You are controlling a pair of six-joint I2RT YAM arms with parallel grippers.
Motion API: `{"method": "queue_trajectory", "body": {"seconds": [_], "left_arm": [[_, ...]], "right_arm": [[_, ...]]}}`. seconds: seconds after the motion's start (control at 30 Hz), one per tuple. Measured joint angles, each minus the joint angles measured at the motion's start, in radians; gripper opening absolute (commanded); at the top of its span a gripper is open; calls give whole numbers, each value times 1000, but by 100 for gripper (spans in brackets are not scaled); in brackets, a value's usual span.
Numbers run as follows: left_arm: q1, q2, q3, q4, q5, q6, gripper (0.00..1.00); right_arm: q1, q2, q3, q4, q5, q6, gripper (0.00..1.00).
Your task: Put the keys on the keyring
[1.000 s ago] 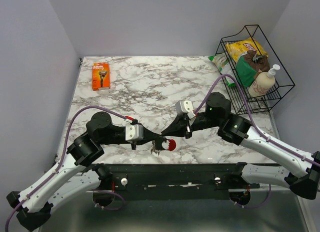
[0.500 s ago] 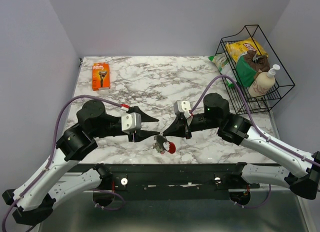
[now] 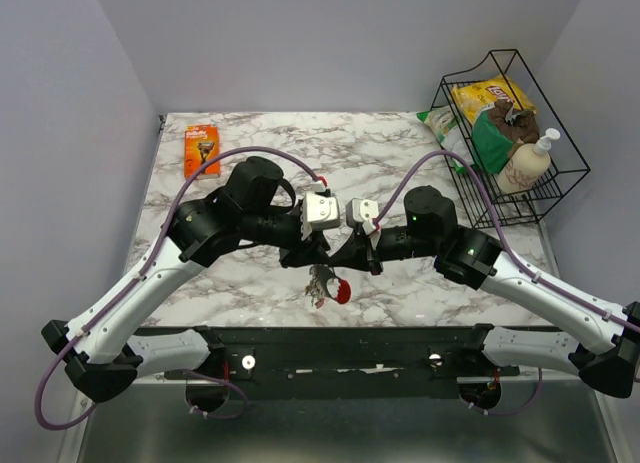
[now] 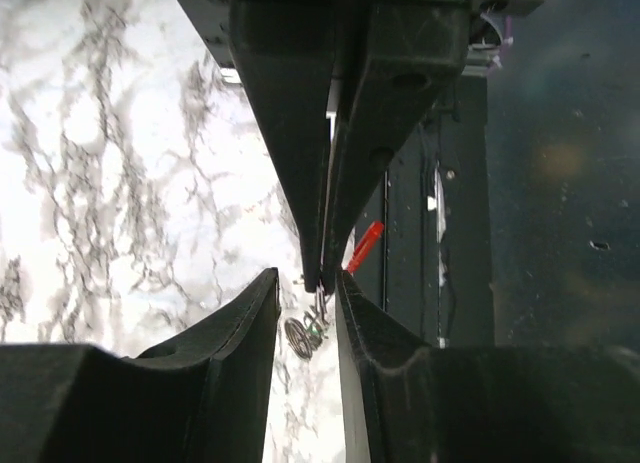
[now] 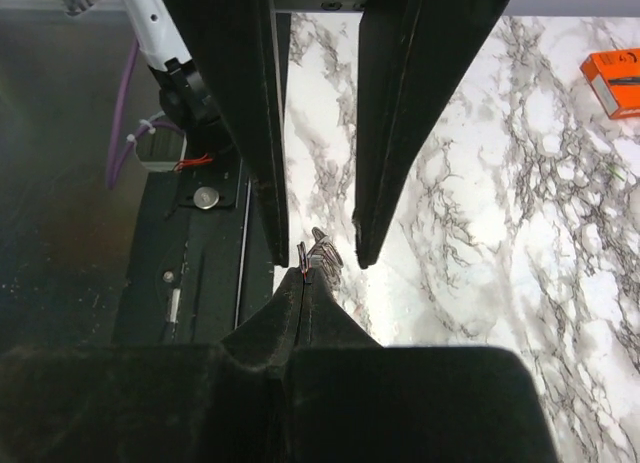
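Over keys [image 3: 322, 283], left gripper [image 4: 306, 281] straddling right gripper [image 5: 305, 277]

Table [image 3: 260, 145]: marble-look top, white with grey veins, smooth, slight sheen.
Keys [image 3: 322, 283]: silvery metal, catching glints; red tag on bunch glossy plastic.
Left gripper [image 4: 305, 280], right gripper [image 5: 303, 275]: matt black plastic, dull edges.
Arm shells [image 3: 135, 308]: white plastic, smooth, semi-gloss; joints black, satin.
Cable [image 3: 262, 150]: purple, rubbery, smooth.
Basket [image 3: 552, 111]: thin black metal wire.
Bag [image 3: 485, 93] inside: yellow, shiny foil.
Pump bottle [image 3: 525, 166]: pale smooth plastic.
Box [image 3: 201, 151]: orange printed card.
Front rail [image 3: 340, 343]: black, matt, looks metal.
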Motion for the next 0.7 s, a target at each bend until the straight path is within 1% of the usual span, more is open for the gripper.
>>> {"method": "queue_trajectory", "body": {"seconds": [0.13,0.33,0.57,0.7], "left_arm": [[0,32,25,-76,-2,14,36],[0,62,39,-121,-3,22,33],[-2,82,39,-126,-19,27,15],[-3,84,39,-125,-27,30,8]], "right_arm": [[0,0,0,0,15,0,1],[0,0,0,0,27,-2,1],[0,0,0,-8,39,-7,1],[-2,-1,0,-17,43,-8,1]]}}
